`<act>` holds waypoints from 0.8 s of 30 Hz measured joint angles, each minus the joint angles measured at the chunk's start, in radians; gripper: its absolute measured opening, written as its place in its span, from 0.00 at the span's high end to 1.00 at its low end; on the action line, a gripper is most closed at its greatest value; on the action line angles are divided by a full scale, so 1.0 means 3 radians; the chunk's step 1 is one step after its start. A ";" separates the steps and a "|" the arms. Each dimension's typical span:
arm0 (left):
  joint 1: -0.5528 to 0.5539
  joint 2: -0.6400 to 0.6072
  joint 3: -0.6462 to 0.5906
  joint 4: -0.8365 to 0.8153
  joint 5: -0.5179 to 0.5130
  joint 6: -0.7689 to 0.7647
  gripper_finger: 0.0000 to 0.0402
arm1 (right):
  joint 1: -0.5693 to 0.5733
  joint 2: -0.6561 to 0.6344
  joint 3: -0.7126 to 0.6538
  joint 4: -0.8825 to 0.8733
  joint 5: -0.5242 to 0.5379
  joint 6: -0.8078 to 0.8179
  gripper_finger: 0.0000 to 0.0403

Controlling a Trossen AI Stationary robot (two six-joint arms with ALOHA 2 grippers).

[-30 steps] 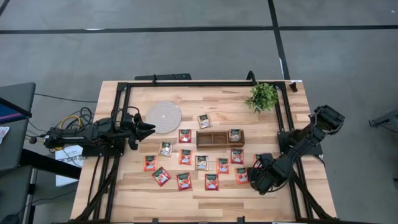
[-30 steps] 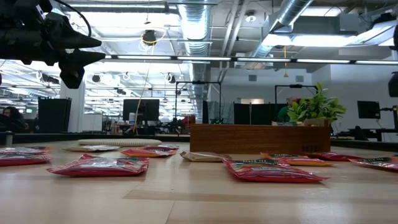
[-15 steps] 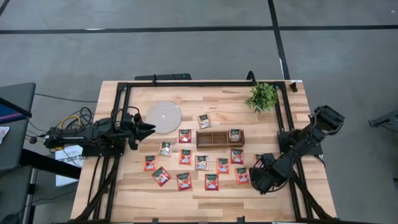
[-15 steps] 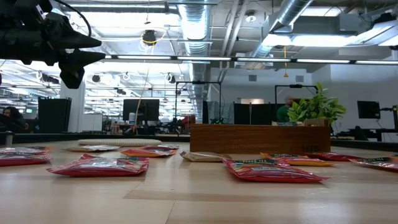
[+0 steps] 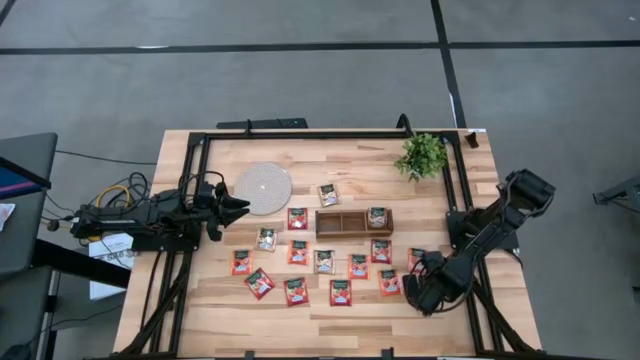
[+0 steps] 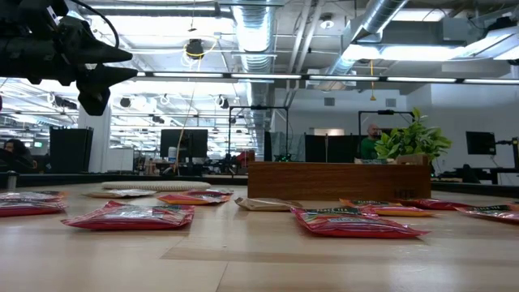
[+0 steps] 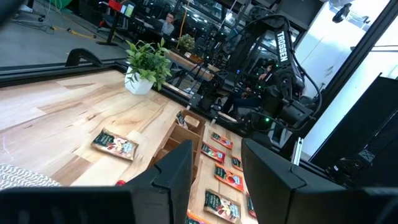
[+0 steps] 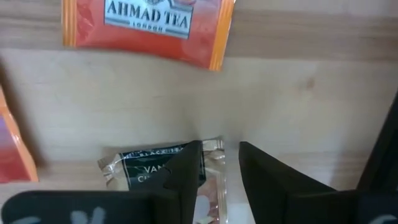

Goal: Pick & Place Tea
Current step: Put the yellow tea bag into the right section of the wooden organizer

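**Right jaws closing in on a flat sachet near the worktop's edge**

The right gripper (image 8: 217, 171) is sitting low over a pale tea sachet (image 8: 158, 165), its jaws standing narrowly apart with the sachet's end lying between them; whether they are gripping yet I cannot tell. The packet is looking light, thin and floppy, with slick foil, so a pinch across one crimped end is seeming the surest hold. Just beyond the jaws a red sachet (image 8: 146, 28) is lying apart, leaving bare wood between. The wooden tray (image 5: 353, 221) is waiting well off from the jaws, other sachets scattered in between. The left gripper (image 5: 232, 207) is hovering beside the white disc (image 5: 263, 186), jaws parted, holding nothing
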 joint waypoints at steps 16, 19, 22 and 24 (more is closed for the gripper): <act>0.0000 0.0000 0.0000 0.0000 0.0000 0.0000 0.68 | -0.0086 -0.0005 -0.0122 0.0215 -0.0045 -0.0002 0.83; 0.0000 0.0000 0.0000 0.0000 0.0000 0.0000 0.68 | -0.0086 -0.0003 -0.0122 0.0216 -0.0037 -0.0001 0.87; 0.0000 0.0000 0.0000 0.0000 0.0000 0.0000 0.68 | -0.0086 -0.0001 -0.0122 0.0203 -0.0033 -0.0001 0.90; 0.0000 0.0000 0.0000 0.0000 0.0000 0.0000 0.68 | -0.0086 -0.0001 -0.0122 0.0190 -0.0033 -0.0001 0.92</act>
